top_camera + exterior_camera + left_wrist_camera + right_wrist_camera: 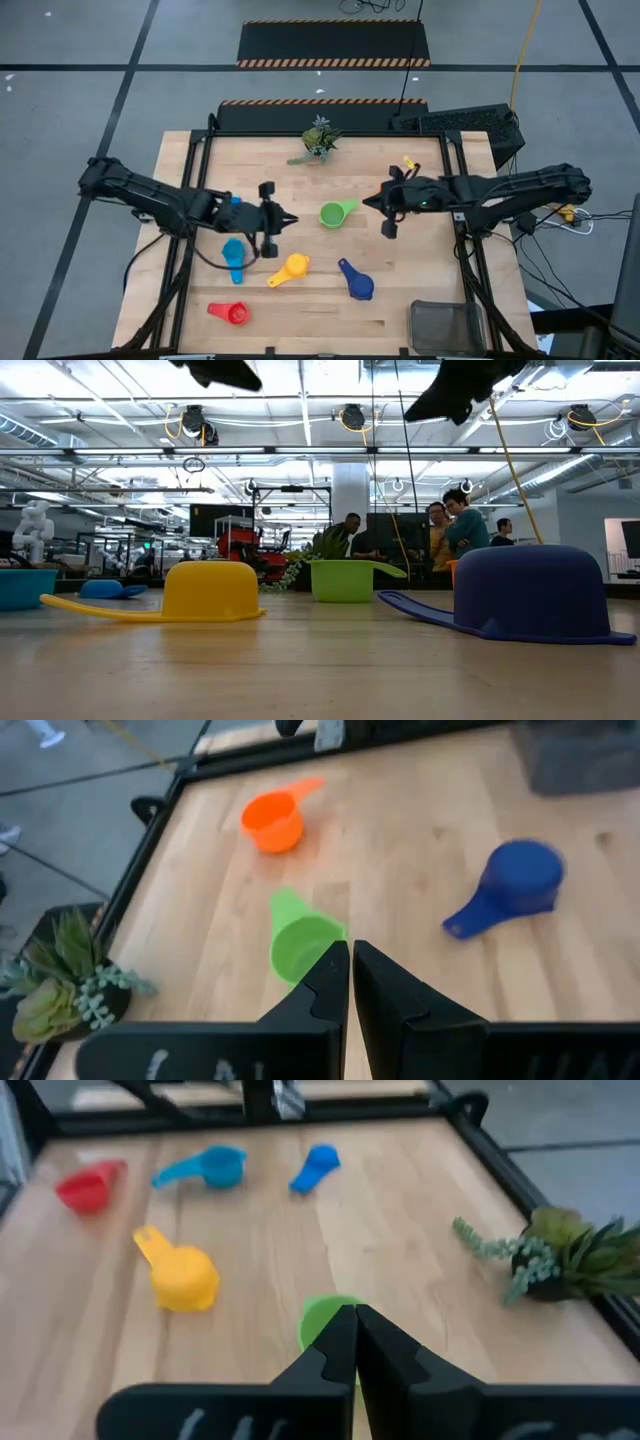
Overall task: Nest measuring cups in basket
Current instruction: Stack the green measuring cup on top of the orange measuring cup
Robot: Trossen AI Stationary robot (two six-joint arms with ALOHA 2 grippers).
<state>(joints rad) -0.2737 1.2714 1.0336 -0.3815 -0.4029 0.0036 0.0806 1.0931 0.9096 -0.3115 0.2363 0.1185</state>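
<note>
Both of my grippers hover shut above the middle of the table, with the green measuring cup (337, 212) (300, 942) (322, 1323) standing upright between them. My left gripper (290, 219) (350, 946) is to its left, my right gripper (366, 203) (355, 1311) to its right. The yellow cup (288, 268) and the dark blue cup (356, 282) lie bowl-down nearer the front. A light blue cup (233, 255), a small blue one (318, 1165) and a red one (230, 313) lie at the left. An orange cup (272, 820) lies beneath my right arm. The mesh basket (447, 325) sits at the near right corner.
A small potted plant sprig (318, 140) stands at the table's far edge. Black frame rails (195, 160) run along the table's left and right sides. People stand in the room beyond the table (455, 520). Bare wood lies between the cups and the basket.
</note>
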